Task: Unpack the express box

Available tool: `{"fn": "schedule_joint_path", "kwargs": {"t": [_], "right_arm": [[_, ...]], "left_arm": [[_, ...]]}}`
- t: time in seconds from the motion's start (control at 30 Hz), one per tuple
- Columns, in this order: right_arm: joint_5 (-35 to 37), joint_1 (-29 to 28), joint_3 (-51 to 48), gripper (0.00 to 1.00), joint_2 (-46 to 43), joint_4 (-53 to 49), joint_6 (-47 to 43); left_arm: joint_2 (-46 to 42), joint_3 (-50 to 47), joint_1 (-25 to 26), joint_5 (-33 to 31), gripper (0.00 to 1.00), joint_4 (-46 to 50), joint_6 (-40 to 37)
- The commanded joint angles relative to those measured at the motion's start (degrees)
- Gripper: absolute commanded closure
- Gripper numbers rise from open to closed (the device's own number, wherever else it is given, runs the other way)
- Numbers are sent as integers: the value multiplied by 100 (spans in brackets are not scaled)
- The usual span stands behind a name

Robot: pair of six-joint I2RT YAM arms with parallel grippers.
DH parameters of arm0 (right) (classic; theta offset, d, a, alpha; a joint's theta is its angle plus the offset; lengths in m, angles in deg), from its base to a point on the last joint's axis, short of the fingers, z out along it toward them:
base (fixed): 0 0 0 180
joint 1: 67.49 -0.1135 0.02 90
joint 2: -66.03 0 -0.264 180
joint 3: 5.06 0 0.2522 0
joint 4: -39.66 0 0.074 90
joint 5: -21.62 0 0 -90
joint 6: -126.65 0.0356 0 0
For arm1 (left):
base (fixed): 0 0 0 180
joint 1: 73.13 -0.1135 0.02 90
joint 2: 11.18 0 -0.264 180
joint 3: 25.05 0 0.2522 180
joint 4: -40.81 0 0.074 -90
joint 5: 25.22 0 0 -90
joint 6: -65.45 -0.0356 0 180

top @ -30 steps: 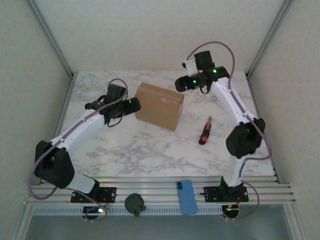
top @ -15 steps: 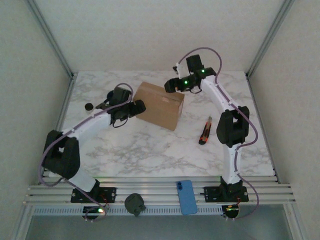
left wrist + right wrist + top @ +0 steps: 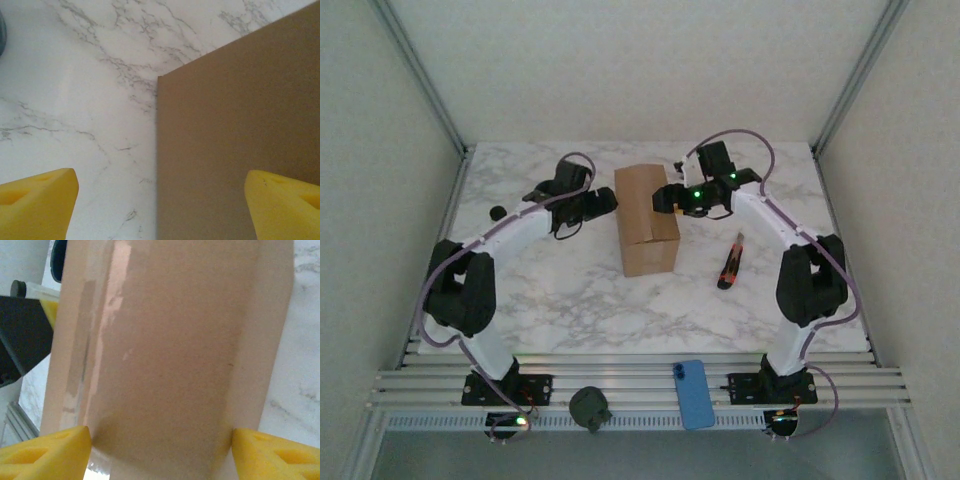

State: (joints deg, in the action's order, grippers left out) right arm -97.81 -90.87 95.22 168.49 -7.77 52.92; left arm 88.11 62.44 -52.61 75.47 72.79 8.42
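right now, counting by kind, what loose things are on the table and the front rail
plain brown cardboard box: 1
orange and black utility knife: 1
blue rectangular phone: 1
small dark round object: 1
dark green round object: 1
dark blue round object: 1
total: 6

**The express box (image 3: pixel 647 225) at the centre**

It stands in the middle of the table (image 3: pixel 570 300). The left gripper (image 3: pixel 607 203) is just beside its left face, and the right gripper (image 3: pixel 665 197) is over its far right edge. A utility knife (image 3: pixel 729 263) lies to its right, apart from it. A phone (image 3: pixel 694 394) lies on the near rail (image 3: pixel 840 385), in front of the box.
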Motion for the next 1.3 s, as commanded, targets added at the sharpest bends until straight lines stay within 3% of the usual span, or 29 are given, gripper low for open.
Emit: {"fn": "schedule_joint_path", "kwargs": {"t": [0.0,0.17,0.37,0.6,1.27], "right_arm": [[425,-153,-49,26,-286,49,475],[1254,-371,255,23,-340,-302,764],[1840,-473,591,17,-223,-522,1039],[1915,-501,730,15,24,-491,1189],[1865,-626,752,14,225,-412,1264]], "left_arm": [[-86,273,-12,-37,14,72,-176],[-447,404,-3,-65,12,405,-152],[-905,392,23,366,9,595,-185],[-759,326,226,1339,5,402,-236],[-50,343,488,1250,6,309,-186]]}}
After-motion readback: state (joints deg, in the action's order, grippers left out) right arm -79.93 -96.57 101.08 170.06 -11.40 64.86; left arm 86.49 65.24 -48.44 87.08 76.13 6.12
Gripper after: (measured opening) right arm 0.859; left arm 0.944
